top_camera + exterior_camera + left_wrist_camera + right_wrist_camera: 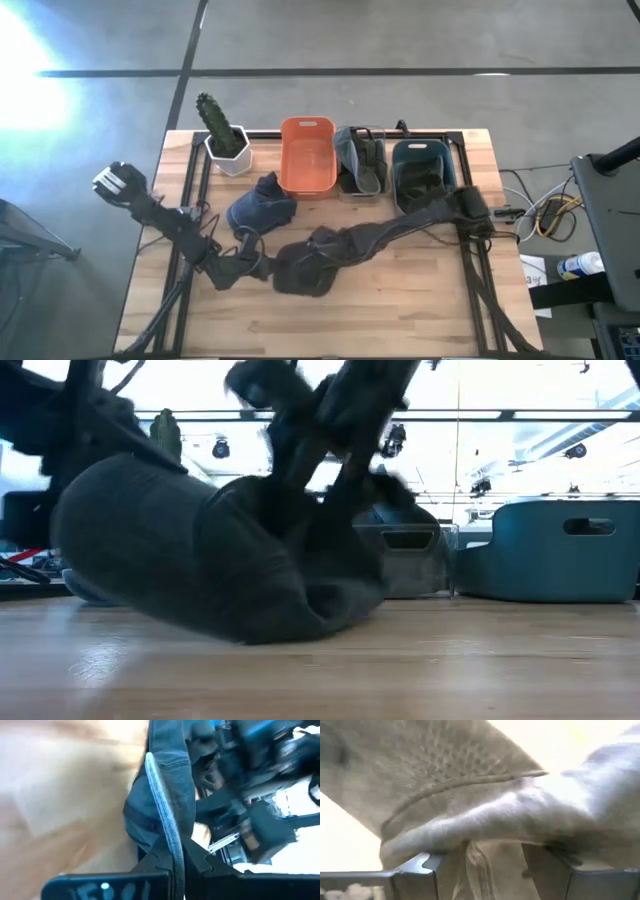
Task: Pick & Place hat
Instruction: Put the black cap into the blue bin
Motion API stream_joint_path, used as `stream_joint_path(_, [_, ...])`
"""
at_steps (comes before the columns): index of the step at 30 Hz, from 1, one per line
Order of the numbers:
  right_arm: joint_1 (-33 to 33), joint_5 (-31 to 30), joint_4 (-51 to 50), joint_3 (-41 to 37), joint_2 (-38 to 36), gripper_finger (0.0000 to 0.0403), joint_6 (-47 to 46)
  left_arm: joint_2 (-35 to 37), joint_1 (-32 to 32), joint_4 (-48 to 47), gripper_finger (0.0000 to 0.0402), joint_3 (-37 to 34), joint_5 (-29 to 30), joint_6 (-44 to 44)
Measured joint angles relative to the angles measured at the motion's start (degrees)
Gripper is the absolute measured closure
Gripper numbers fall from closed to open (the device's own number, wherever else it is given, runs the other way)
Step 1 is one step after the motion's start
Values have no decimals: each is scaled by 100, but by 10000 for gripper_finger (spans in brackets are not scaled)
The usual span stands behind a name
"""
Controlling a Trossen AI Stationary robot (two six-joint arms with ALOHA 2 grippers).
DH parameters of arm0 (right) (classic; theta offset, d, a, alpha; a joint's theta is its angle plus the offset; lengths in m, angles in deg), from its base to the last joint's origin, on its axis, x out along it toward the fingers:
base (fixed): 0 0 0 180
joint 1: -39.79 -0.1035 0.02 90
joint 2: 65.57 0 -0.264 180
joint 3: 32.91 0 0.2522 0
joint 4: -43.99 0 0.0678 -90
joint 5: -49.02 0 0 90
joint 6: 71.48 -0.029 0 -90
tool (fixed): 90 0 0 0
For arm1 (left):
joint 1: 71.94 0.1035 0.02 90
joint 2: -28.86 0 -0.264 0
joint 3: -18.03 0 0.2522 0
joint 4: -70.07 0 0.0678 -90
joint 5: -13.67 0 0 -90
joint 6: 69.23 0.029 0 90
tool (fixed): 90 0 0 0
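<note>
A dark grey hat (300,268) is held up over the table's middle, toward the near side; in the low view the hat (190,555) fills the left half, its underside tilted up off the wood. My left gripper (247,263) is at its left edge, shut on it. My right gripper (322,246) reaches in from the right over its far side, part open around its cloth. A blue hat (262,205) lies on the table just beyond the left gripper, and no gripper touches it. My left gripper pinches the grey hat's stitched rim (170,837) between its two fingers, coming nearly level from the table's left; the rim runs along the fingers. My right gripper has a bunched fold of the hat's cloth (480,862) between its fingers (417,870), coming from the table's right and slanting down. The hat's underside (260,632) is held up off the table.
Along the far edge stand a cactus in a white pot (222,135), an orange bin (307,155), a clear bin holding a grey hat (360,160) and a teal bin (422,172) with a dark item. Bare wood (400,300) lies toward the near edge.
</note>
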Motion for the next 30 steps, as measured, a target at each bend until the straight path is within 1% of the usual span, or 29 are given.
stream_joint_path(4, [-196, -870, -1129, 6, -754, 200, 33, 231, 217, -171, 394, 271, -17, 1014])
stream_joint_path(6, [-353, -1362, -1782, 6, -1173, 200, -255, 339, 380, -502, 394, 534, -28, 1590])
stream_joint_path(8, [-550, -1697, -2516, 20, -1563, 200, -794, 415, 578, -979, 394, 925, -101, 2208])
stream_joint_path(11, [-924, -1767, -3675, -13, -1928, 200, -1958, 478, 897, -2060, 394, 1742, -316, 3124])
stream_joint_path(14, [-1349, -1406, -4399, -164, -2041, 200, -2925, 463, 1251, -3088, 395, 2582, -354, 4079])
stream_joint_path(16, [-1581, -968, -4467, -332, -2060, 200, -3325, 437, 1570, -3359, 395, 3096, -401, 4777])
stream_joint_path(18, [-1771, -632, -4402, -509, -2030, 200, -3658, 434, 1931, -3362, 395, 3492, -732, 5454])
stream_joint_path(20, [-1939, -459, -4215, -697, -1934, 200, -3980, 434, 2289, -3265, 395, 3843, -1126, 5985])
stream_joint_path(24, [-2157, -342, -3541, -1092, -1789, 200, -4450, 283, 3006, -3185, 395, 4503, -1613, 6997])
stream_joint_path(27, [-2230, -153, -2917, -1376, -1647, 200, -4630, -135, 3524, -3178, 395, 5033, -2181, 7572])
stream_joint_path(30, [-2294, -125, -2303, -1585, -1496, 200, -4759, -822, 3870, -3237, 395, 5611, -2624, 7847])
